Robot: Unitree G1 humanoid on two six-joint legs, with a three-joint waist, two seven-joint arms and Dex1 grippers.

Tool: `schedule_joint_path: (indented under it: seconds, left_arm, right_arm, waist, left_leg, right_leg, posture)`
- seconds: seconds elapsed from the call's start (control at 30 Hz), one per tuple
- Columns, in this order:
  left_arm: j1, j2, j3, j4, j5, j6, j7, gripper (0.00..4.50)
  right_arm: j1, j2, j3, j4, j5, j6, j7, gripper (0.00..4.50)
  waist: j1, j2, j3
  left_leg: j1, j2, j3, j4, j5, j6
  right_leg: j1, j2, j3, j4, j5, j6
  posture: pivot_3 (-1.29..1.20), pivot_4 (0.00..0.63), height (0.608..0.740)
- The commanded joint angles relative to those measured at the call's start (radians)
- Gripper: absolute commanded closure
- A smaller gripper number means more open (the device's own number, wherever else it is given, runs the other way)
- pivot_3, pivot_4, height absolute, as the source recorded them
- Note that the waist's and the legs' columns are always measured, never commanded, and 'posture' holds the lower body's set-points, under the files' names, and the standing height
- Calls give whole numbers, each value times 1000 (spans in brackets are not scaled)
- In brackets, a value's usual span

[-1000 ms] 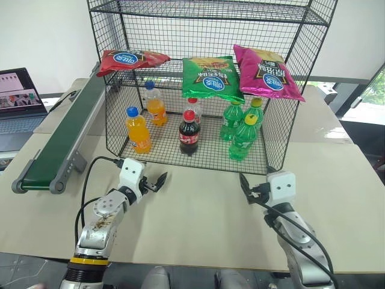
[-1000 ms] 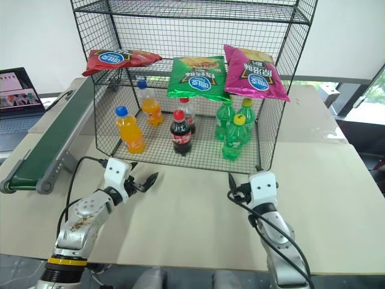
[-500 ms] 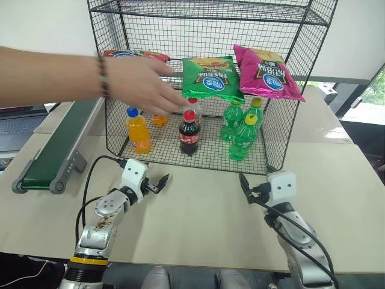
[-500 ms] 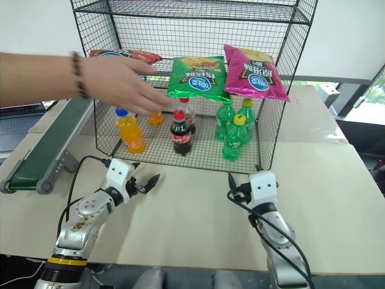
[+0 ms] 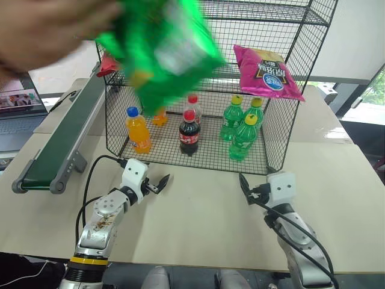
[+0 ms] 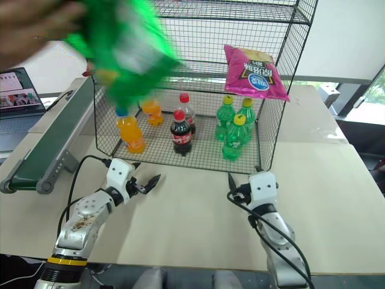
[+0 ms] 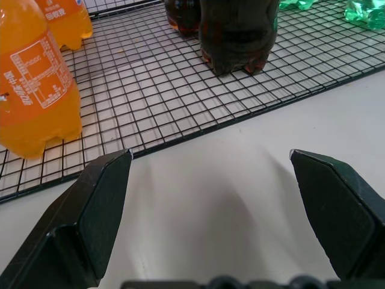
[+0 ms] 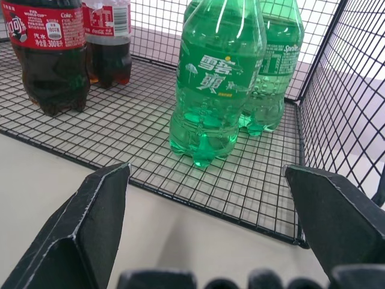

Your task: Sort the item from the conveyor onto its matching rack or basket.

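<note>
Green chip bag (image 5: 162,48) being carried through the air by a person's hand (image 5: 45,27) – nowhere near the belt (image 5: 60,141) yet.

Both grippers (image 5: 161,182) (image 5: 245,187) are being held wide open, empty – the bag's probably light, crinkly, slippery, so best pinched at a sealed edge.

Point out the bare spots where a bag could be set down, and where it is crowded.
The conveyor belt lies bare. On the rack, the middle shelf is free beside the magenta bag. The table is bare between the left gripper and the right gripper. The bottom shelf is crowded with bottles.
</note>
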Motion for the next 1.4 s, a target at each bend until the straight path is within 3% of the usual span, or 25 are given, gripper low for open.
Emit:
schedule_joint_path:
  seconds: [0.03,1.0,1.13,1.4]
  left_arm:
    - [-10,14,14,-43,-3,-16,-7,18]
    - [12,51,95,-51,-38,-16,-25,18]
    - [34,105,175,-168,-158,76,-89,18]
    - [74,130,643,-302,-692,490,85,18]
  right_arm:
    - [-4,5,0,-48,-3,-16,0,0]
    - [-19,-9,-2,-47,9,-2,27,0]
    - [-50,-65,-3,-64,51,13,116,0]
    - [-168,-216,0,-117,329,69,441,0]
  waist:
    - [0,0,0]
    - [-1,0,0]
    - [-3,0,0]
    - [-12,0,0]
  left_leg:
    - [0,0,0,0,0,0]
    - [0,0,0,0,0,0]
    - [0,0,0,0,0,0]
    - [1,0,0,3,-4,6]
  right_leg:
    - [0,0,0,0,0,0]
    - [0,0,0,0,0,0]
    - [0,0,0,0,0,0]
    - [2,0,0,1,-1,1]
  posture:
    - [0,150,740]
    - [0,150,740]
    - [0,150,740]
    - [0,150,740]
